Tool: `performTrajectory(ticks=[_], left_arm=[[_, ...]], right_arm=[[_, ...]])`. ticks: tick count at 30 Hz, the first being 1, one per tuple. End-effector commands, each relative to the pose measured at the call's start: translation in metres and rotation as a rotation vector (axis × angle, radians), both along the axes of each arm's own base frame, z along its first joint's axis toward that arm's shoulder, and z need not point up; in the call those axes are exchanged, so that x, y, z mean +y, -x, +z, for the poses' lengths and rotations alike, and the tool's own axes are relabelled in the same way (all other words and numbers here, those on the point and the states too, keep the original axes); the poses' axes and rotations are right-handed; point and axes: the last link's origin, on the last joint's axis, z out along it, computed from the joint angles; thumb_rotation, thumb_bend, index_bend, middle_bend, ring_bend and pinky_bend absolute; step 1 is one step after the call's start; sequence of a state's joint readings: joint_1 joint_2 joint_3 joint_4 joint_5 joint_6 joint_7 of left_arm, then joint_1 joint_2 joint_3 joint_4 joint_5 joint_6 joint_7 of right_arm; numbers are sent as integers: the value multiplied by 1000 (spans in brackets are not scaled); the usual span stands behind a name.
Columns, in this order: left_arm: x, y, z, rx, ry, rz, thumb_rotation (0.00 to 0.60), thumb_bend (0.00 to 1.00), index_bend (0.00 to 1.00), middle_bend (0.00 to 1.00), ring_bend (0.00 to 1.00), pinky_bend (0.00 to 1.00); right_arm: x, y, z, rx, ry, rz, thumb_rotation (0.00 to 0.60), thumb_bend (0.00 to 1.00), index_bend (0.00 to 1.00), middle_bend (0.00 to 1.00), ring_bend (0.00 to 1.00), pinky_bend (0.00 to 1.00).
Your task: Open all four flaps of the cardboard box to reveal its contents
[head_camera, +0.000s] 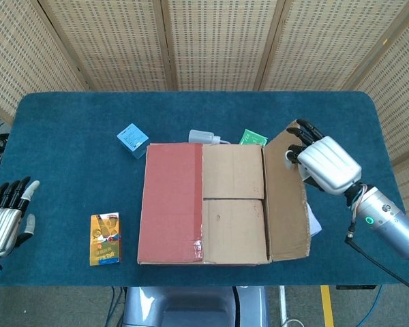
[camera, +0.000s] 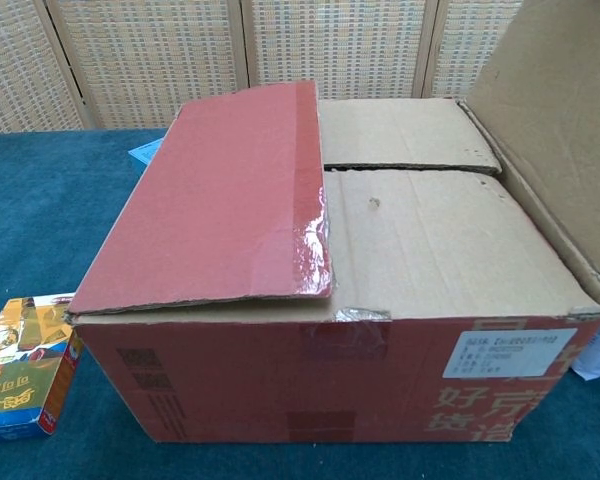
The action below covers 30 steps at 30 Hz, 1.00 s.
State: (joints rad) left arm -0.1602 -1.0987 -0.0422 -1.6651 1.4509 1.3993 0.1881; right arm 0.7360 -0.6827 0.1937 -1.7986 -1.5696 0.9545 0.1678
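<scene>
Head view: the cardboard box (head_camera: 204, 203) sits mid-counter (head_camera: 68, 116), its right flap (head_camera: 286, 197) folded outward; the right robot hand (head_camera: 319, 158) grips that flap's far corner, and the left robot hand (head_camera: 5, 216) hovers empty, fingers apart. Chest view: the red flap (camera: 220, 200) lies closed.

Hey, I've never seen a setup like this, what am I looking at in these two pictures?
A two-armed robot with humanlike hands is opening a cardboard box on a blue table. One picture looks down from its head, the other looks forward from its chest.

The right robot hand touches the right flap, folded outward. The left robot hand holds nothing at the table edge. The red left flap and two inner flaps remain closed.

Beside the box: a small blue box, a yellow packet, a white bottle, a green packet.
</scene>
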Motion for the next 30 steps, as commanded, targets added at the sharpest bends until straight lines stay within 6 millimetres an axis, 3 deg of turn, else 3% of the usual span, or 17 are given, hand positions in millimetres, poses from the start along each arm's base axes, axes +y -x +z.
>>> performTrajectory(ticks=[1, 14, 18, 24, 28, 30], left_arm=[[0, -1, 1, 1, -3, -3, 600, 643, 4, 0, 0, 0], [5, -9, 5, 19, 1, -49, 600, 644, 5, 0, 0, 0], [13, -20, 10, 16, 20, -112, 600, 646, 5, 0, 0, 0], [31, -45, 21, 22, 83, -232, 600, 644, 5, 0, 0, 0], [45, -65, 25, 47, 135, -319, 600, 600, 5, 0, 0, 0], [52, -75, 26, 48, 167, -357, 600, 565, 5, 0, 0, 0]], right_arm=[[0, 2, 5, -9, 12, 1, 600, 1000, 510, 458, 126, 0], [2, 20, 10, -34, 22, -36, 600, 1000, 482, 435, 126, 0], [6, 29, 5, -50, 16, -60, 600, 1000, 370, 355, 116, 0], [19, 43, -9, -87, 29, -104, 600, 994, 178, 206, 21, 0], [31, 54, -19, -116, 56, -157, 600, 851, 74, 90, 0, 0], [37, 59, -24, -129, 76, -187, 600, 829, 33, 44, 0, 0]])
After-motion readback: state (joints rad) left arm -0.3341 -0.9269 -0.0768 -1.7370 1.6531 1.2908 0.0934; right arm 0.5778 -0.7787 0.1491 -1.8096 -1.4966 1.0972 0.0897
